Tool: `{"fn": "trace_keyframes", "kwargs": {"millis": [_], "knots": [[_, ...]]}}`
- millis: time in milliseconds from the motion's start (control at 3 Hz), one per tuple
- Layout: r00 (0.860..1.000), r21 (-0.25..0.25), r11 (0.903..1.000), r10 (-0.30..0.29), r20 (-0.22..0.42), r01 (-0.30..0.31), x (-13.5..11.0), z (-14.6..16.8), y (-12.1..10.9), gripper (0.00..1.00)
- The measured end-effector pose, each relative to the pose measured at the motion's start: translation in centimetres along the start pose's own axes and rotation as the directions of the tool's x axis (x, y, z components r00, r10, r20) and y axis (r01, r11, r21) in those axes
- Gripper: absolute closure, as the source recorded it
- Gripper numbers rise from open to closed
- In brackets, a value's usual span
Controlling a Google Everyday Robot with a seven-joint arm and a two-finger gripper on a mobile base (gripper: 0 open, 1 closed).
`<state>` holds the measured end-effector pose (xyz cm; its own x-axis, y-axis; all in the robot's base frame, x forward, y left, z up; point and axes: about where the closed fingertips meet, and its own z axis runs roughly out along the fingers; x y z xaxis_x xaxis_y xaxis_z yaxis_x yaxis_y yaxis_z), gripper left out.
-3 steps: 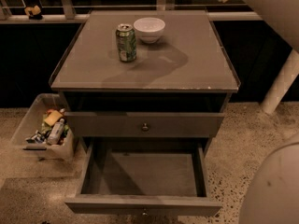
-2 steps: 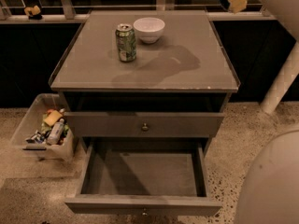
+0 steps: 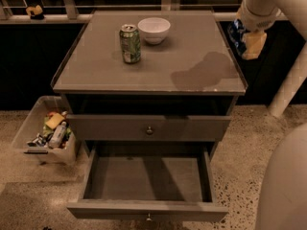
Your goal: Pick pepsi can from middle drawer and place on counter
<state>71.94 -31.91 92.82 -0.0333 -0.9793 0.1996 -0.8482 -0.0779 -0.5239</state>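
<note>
My gripper (image 3: 245, 41) hangs at the upper right, just off the right edge of the counter (image 3: 192, 47) and slightly above it. It is shut on the pepsi can (image 3: 236, 34), a dark blue can with pale markings held against the yellowish finger pads (image 3: 255, 44). The can is partly hidden by the fingers. The arm casts a dark shadow on the counter's right side. Below, the middle drawer (image 3: 144, 210) is pulled fully out and shows a bare grey floor.
A green-patterned can (image 3: 130, 43) and a white bowl (image 3: 153, 29) stand at the counter's back middle. The upper drawer (image 3: 149, 128) is shut. A plastic bin of snacks (image 3: 45, 128) sits on the floor at left. My white body (image 3: 283, 186) fills the lower right.
The gripper has come down from the top right corner toward the counter's right edge, and the blue can in it now shows. The shadow on the counter has moved right.
</note>
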Motion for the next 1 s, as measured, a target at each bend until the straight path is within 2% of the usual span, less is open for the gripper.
{"fn": "trace_keyframes", "kwargs": {"millis": [333, 1000], "knots": [[0.994, -0.111, 0.9937, 0.020, 0.112, -0.008, -1.46, 4.65, 3.44, 1.00], [0.992, -0.123, 0.9924, 0.024, 0.124, -0.009, -1.87, 5.26, 3.75, 1.00]]}}
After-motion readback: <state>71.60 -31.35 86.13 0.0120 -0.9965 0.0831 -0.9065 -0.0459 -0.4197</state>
